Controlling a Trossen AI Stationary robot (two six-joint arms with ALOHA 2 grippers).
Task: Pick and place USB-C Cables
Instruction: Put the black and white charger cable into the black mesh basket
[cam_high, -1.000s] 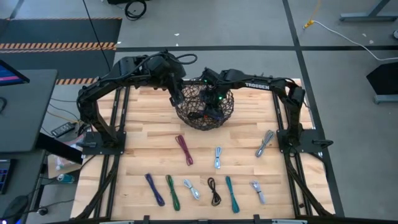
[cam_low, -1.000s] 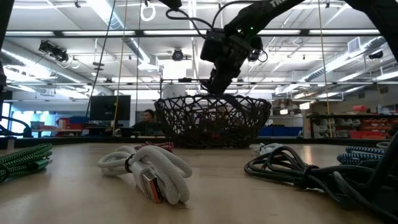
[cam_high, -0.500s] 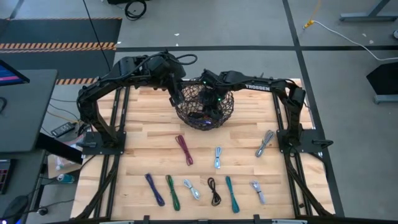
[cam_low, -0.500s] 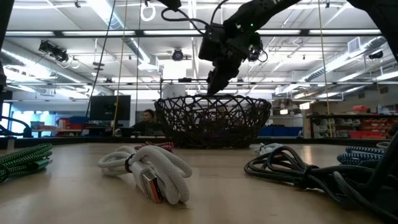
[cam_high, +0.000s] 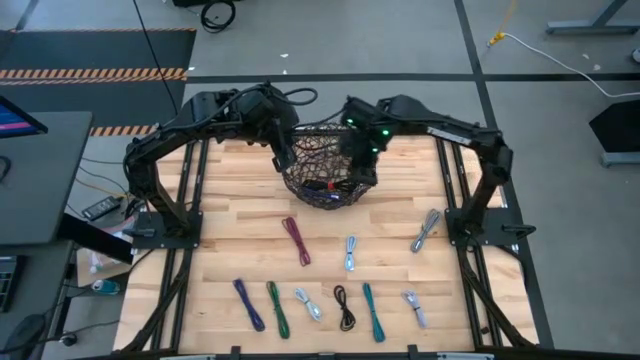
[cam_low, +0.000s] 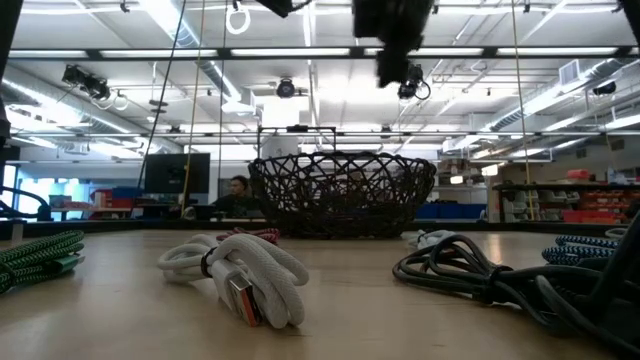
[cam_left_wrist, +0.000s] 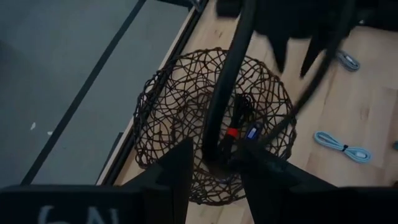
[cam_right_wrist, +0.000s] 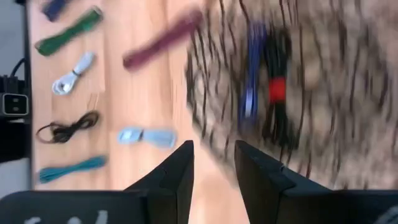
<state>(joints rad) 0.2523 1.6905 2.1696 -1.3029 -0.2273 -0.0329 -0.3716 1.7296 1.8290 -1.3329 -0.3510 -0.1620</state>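
Observation:
A dark wicker basket (cam_high: 300, 185) stands at the table's far middle. In it lie a black cable with a red tie (cam_right_wrist: 277, 87) and a blue cable (cam_right_wrist: 252, 93), resting on the basket's floor. Several bundled USB-C cables lie flat on the wood: magenta (cam_high: 296, 240), light blue (cam_high: 350, 252), silver (cam_high: 425, 230), purple (cam_high: 248, 303), green (cam_high: 277, 307), black (cam_high: 345, 306), teal (cam_high: 373, 311). My right gripper (cam_right_wrist: 214, 149) hangs open high over the basket, nothing between its fingers. My left gripper (cam_left_wrist: 217, 155) waits open, raised by the basket's left rim.
The basket (cam_low: 340, 195) rises well above the tabletop. Bare wood lies between it and the cable rows. A white bundle (cam_low: 240, 275) and a black one (cam_low: 470, 275) lie close to the near edge. A person sits far behind the table.
My right gripper has risen from the basket's mouth to well above it, drifting slightly toward the table's right and far side and rolling as it went. The basket has stayed where it was.

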